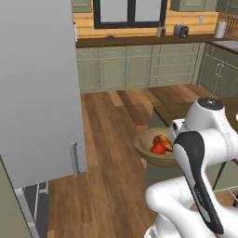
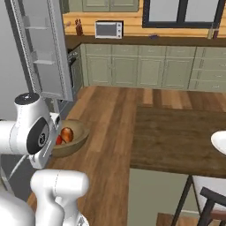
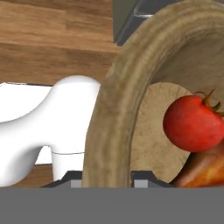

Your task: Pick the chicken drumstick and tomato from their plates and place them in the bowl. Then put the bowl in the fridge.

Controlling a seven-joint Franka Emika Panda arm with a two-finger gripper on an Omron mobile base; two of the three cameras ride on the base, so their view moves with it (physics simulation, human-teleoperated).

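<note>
- Bowl [image 3: 113, 131] of light-brown wood is in my grip: my gripper [image 3: 107, 177] is clamped on its thick rim, one fingertip either side of the wall, and I hold it in the air above the wooden floor [image 1: 116, 139], between the dining table [image 2: 176, 132] and the fridge [image 1: 37, 93], whose door stands open.
- Tomato [image 3: 194, 122] and chicken drumstick [image 3: 205, 170] both lie inside it, touching each other on the side away from my fingers.
- I judge the bowl stiff and sturdy, not fragile, with moderate weight. Held at one edge, with the load opposite, it will want to tip away from me.
- Its rim is the only sensible hold. The wood looks matte, so I expect little slip.
- The tomato is round and smooth and would roll if I tilt. The glossy drumstick may slide.
- The bowl's opening faces up, roughly level, as the base views show.
- The drumstick's long axis seems to run across the bowl floor, though I cannot tell which way the bone end points.
</note>
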